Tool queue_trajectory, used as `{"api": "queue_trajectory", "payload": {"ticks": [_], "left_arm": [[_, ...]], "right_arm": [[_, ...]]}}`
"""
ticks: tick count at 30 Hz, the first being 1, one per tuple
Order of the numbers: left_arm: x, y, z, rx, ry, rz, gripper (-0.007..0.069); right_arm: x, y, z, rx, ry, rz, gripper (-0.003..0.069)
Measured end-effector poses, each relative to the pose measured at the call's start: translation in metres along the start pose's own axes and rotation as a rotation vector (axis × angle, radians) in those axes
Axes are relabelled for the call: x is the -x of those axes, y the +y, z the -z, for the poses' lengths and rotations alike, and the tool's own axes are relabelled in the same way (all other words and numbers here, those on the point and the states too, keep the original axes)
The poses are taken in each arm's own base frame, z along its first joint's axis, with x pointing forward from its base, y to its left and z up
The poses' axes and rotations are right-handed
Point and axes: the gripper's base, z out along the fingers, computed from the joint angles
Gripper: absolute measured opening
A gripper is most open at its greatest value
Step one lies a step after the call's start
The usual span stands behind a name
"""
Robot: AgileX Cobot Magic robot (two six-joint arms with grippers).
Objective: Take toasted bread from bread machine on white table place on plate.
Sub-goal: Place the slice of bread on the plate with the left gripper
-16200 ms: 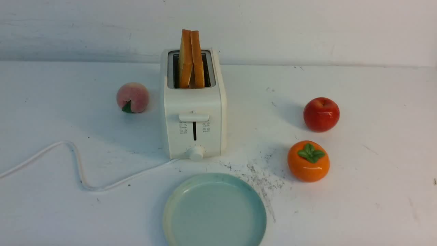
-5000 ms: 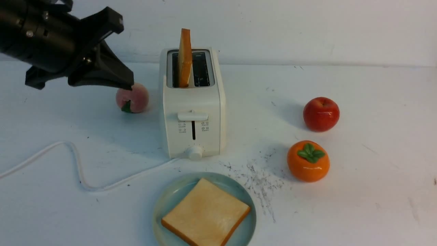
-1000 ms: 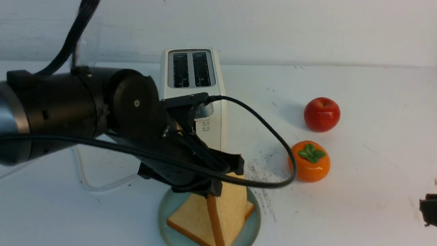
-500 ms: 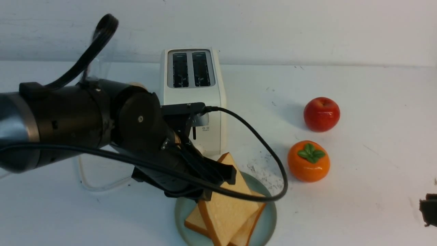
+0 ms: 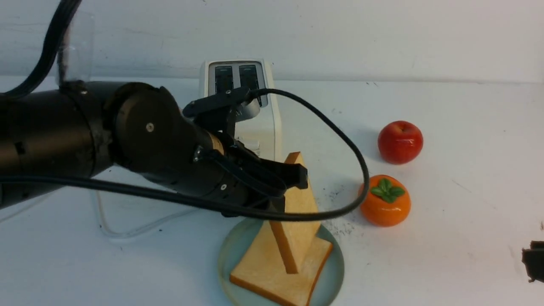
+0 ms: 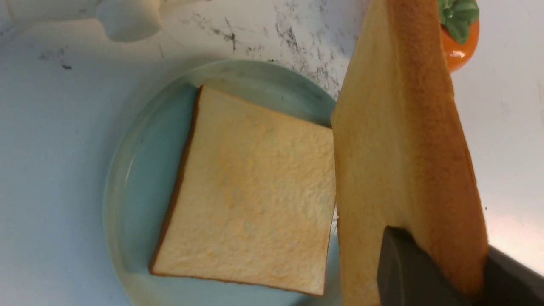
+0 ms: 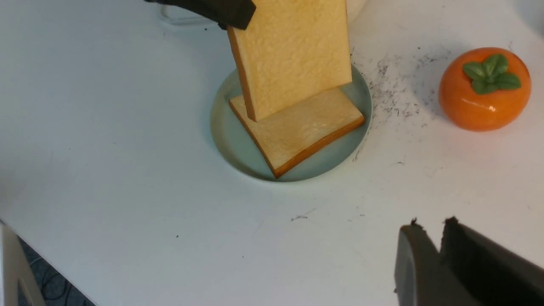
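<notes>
toasted bread slice (image 5: 299, 229) stands pinched in the left hand (image 5: 290, 191) over the plate (image 5: 225, 260).

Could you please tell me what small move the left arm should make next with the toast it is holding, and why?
Probably tilt and lower the upright toast slice until it lies flat. The left gripper pinches its upper end, its lower end sits at or just above the flat toast slice on the plate, and both slots of the bread machine are empty.
</notes>
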Motion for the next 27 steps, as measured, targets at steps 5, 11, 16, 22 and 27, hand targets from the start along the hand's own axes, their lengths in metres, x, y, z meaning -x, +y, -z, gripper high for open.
{"api": "queue_trajectory", "payload": {"ticks": [5, 11, 16, 22, 27], "left_arm": [[-0.003, 0.007, -0.024, 0.025, 0.042, 0.029, 0.008], [-0.008, 0.015, -0.045, 0.066, 0.102, 0.039, 0.008], [-0.012, 0.02, -0.051, 0.101, 0.144, 0.02, 0.008], [-0.016, 0.026, -0.051, 0.155, 0.188, -0.033, 0.0085], [-0.016, 0.028, -0.05, 0.178, 0.199, -0.063, 0.0154]], "right_arm": [[0.0, 0.0, 0.0, -0.002, -0.003, 0.0, 0.0096], [0.0, 0.0, 0.0, -0.003, -0.004, 0.0, 0.0097], [0.0, 0.0, 0.0, -0.003, -0.004, 0.0, 0.0097], [0.0, 0.0, 0.0, -0.003, -0.004, 0.0, 0.0097], [0.0, 0.0, 0.0, -0.003, -0.004, 0.0, 0.0101]]}}
